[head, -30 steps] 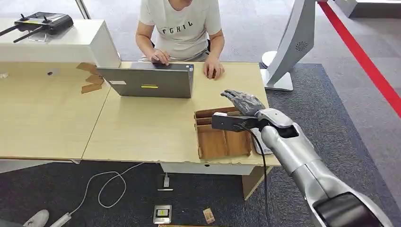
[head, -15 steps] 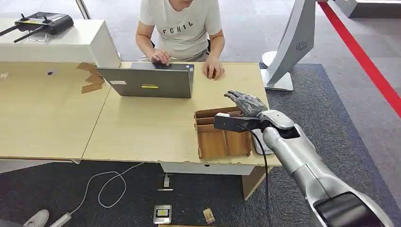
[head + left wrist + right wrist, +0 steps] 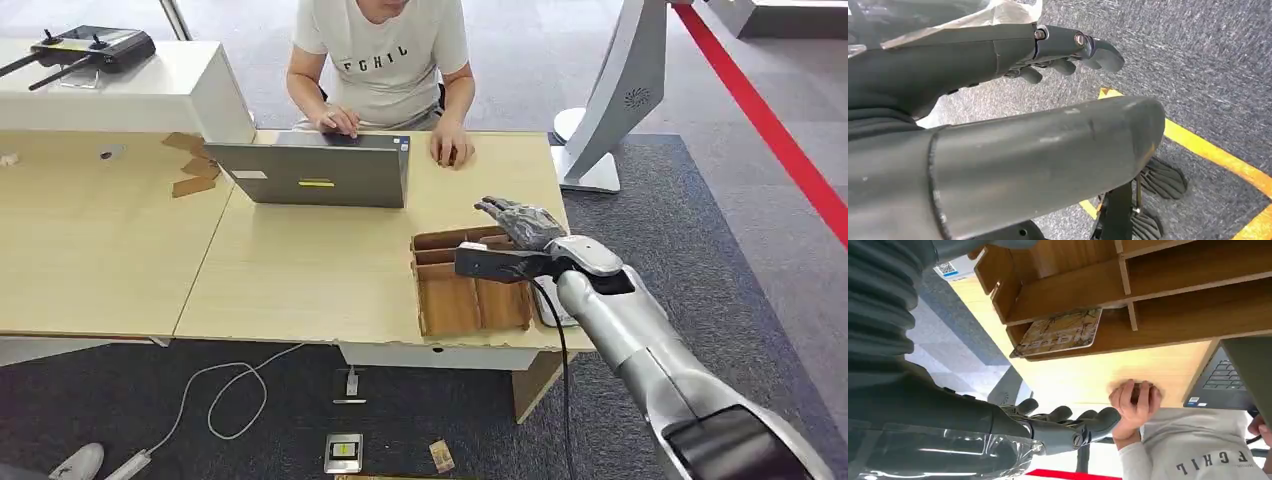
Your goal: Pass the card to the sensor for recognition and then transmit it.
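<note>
Card [image 3: 1057, 333] lies in the wooden tray [image 3: 470, 300] — right hand [image 3: 520, 222] above, empty.

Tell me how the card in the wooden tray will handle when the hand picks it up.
The card looks thin and flat with rounded corners, so probably stiff and light. It leans against a divider of the wooden tray, so one edge may be easy to pinch. Its printed face looks smooth, possibly slippery for the right hand.
</note>
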You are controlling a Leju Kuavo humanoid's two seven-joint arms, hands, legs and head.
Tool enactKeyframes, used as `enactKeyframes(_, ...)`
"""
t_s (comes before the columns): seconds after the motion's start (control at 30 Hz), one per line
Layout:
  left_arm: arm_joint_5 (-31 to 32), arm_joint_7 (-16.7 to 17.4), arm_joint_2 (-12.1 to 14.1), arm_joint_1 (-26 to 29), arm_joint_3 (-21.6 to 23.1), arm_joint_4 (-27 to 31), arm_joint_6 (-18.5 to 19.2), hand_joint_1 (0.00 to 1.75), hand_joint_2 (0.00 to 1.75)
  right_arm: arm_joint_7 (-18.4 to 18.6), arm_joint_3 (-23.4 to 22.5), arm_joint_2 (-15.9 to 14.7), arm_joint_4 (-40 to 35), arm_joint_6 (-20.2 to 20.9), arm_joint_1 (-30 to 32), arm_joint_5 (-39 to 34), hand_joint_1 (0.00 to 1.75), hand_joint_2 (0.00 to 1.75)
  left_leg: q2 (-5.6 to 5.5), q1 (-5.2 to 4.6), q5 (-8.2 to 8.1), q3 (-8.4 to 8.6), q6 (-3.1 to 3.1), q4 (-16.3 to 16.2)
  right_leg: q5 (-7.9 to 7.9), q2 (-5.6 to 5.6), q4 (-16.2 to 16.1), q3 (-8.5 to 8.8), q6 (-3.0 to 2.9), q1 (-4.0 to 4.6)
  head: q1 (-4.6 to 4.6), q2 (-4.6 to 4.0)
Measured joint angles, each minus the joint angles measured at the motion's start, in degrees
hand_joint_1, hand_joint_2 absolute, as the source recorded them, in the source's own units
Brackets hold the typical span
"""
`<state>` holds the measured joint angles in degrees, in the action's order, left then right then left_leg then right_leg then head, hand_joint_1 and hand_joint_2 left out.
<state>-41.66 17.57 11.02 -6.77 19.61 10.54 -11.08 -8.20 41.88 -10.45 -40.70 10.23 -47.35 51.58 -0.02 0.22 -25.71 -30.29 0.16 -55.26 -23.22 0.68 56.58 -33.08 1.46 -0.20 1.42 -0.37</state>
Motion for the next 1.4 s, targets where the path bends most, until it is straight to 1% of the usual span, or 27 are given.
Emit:
enactKeyframes(0.17, -0.2, 0.0, 0.0, 0.0, 0.0, 0.0, -0.1, 0.0, 0.0, -0.1, 0.0, 0.0, 0.5, -0.2, -0.1, 0.0, 0.0, 1.75, 0.0, 0.0, 0.0, 0.0, 0.0, 0.0, 0.0, 0.0, 0.0, 0.0, 0.0, 0.0, 0.0, 0.0)
enactKeyframes(0.2, -0.2, 0.0, 0.0, 0.0, 0.0, 0.0, -0.1, 0.0, 0.0, -0.1, 0.0, 0.0, 0.6, -0.2, -0.1, 0.0, 1.75, 1.75, 0.0, 0.0, 0.0, 0.0, 0.0, 0.0, 0.0, 0.0, 0.0, 0.0, 0.0, 0.0, -0.02, 0.0)
enactKeyframes(0.83, -0.9, -0.3, -0.2, 0.0, 0.1, 0.0, -0.4, 0.0, 0.0, -0.1, 0.0, 0.2, 1.1, -0.8, -0.3, -0.4, 1.75, 1.75, 0.0, 0.0, 0.0, 0.0, 0.0, 0.0, 0.0, 0.0, 0.0, 0.0, 0.0, 0.0, 0.0, 0.0)
enactKeyframes(1.1, -1.7, 0.3, -0.3, 0.0, 0.1, 0.0, -0.9, 0.0, 0.0, -0.2, 0.0, 0.5, 1.1, -0.7, -0.2, -0.5, 1.75, 1.75, 0.0, 0.0, 0.0, 0.0, 0.0, 0.0, 0.0, 0.0, 0.0, 0.0, 0.0, 0.0, -0.02, 0.0)
enactKeyframes(1.4, -2.2, 0.9, -0.3, 0.0, 0.1, 0.0, -1.1, 0.0, 0.0, -1.3, 0.0, 0.5, 1.1, -1.6, -0.1, -1.2, 1.75, 1.75, 0.0, 0.0, 0.0, 0.0, 0.0, 0.0, 0.0, 0.0, 0.0, 0.0, 0.0, 0.0, 0.0, 0.0)
